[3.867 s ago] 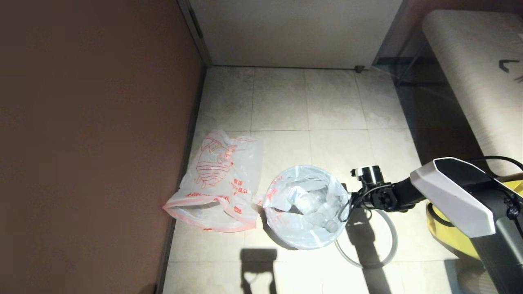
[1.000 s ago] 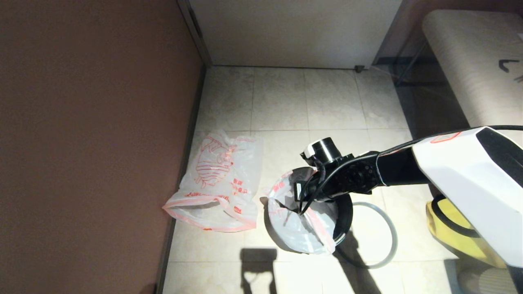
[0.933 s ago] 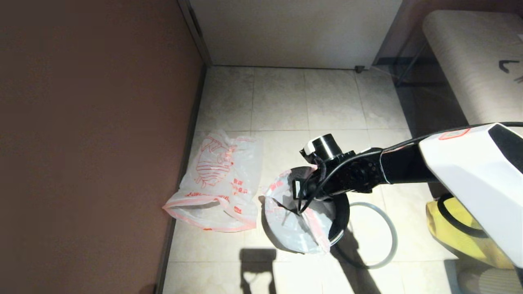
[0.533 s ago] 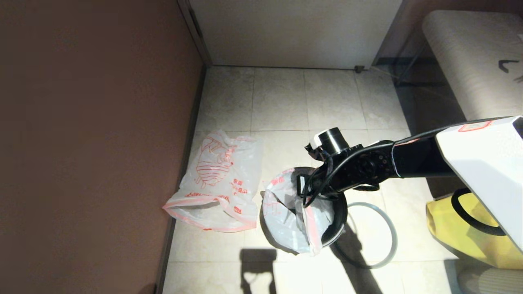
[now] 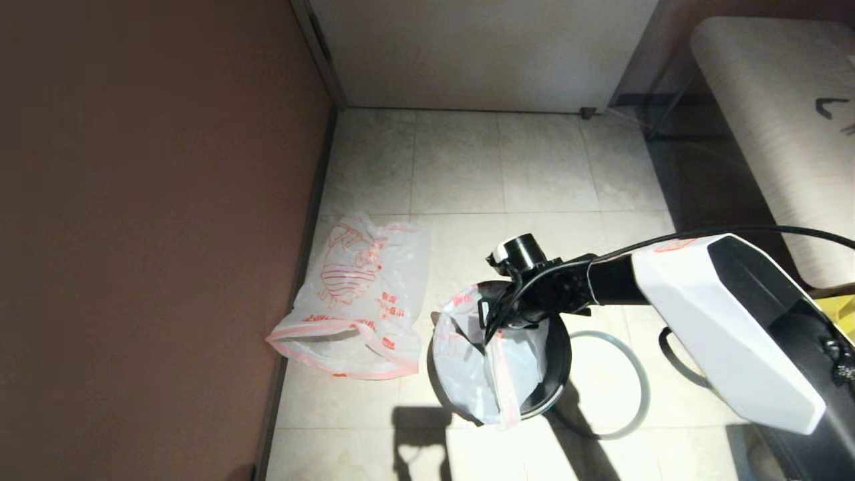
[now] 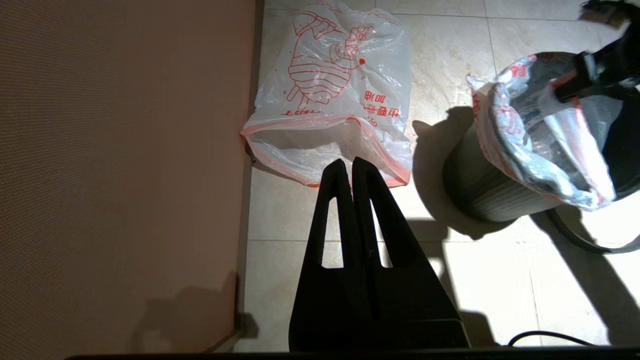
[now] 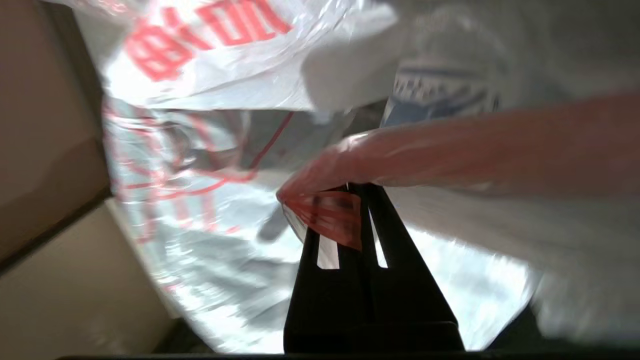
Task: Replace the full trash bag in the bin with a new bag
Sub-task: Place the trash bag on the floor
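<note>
The black bin point(image 5: 560, 357) stands on the tiled floor with the full trash bag point(image 5: 467, 364) inside it, bunched towards its left side. My right gripper point(image 5: 489, 322) hangs over the bin's mouth, shut on the bag's pink-red edge point(image 7: 400, 150); in the right wrist view the gripper point(image 7: 352, 190) pinches that folded edge. The grey hoop point(image 5: 640, 391) lies on the floor to the right of the bin. The new bag point(image 5: 357, 294) with its red drawing lies flat left of the bin. In the left wrist view my left gripper point(image 6: 350, 162) is shut and empty, above the new bag's point(image 6: 330, 90) near edge.
A brown wall point(image 5: 147, 200) runs along the left, a white panel point(image 5: 481, 53) closes the far side. A pale bench point(image 5: 768, 100) stands at the right. A bit of yellow bag point(image 5: 843, 306) shows behind my right arm.
My right gripper went from the bin's right rim to over its mouth. It took hold of the bag's edge and pulled it off the right side. The bag now bunches left.
</note>
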Controlling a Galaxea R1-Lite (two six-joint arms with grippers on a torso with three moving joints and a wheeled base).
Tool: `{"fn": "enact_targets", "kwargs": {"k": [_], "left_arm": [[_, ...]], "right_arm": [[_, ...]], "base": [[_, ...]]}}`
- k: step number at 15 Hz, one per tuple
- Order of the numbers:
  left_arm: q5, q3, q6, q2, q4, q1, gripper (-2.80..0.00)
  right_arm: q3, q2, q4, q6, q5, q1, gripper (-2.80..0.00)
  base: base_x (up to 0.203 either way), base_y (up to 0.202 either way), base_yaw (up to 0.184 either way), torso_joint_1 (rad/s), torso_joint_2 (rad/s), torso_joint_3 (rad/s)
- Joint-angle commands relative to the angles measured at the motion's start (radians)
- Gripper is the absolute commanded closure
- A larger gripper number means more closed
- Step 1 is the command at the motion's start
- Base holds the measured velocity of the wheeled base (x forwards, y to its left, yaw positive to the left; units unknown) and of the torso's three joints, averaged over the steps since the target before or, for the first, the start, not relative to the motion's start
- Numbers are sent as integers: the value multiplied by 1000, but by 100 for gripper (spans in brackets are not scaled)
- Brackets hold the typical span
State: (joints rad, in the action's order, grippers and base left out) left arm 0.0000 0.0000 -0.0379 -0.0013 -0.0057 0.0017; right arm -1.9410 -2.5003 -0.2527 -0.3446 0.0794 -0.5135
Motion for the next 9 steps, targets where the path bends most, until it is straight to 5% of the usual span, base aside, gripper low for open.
{"fn": "enact_targets", "kwargs": {"k": [1,5,9], "left_arm": [[0,0,0,0,0,0,0],[0,1,0,0,0,0,0],[0,0,0,0,0,0,0]], "right_arm": [[-40,-77,12,87,-4,-24,0],[18,20,12,70,2,-37,0],[218,227,22,-23,83,-42,0]], "base": [[0,0,0,0,0,0],[0,0,0,0,0,0],[0,0,0,0,0,0]]}}
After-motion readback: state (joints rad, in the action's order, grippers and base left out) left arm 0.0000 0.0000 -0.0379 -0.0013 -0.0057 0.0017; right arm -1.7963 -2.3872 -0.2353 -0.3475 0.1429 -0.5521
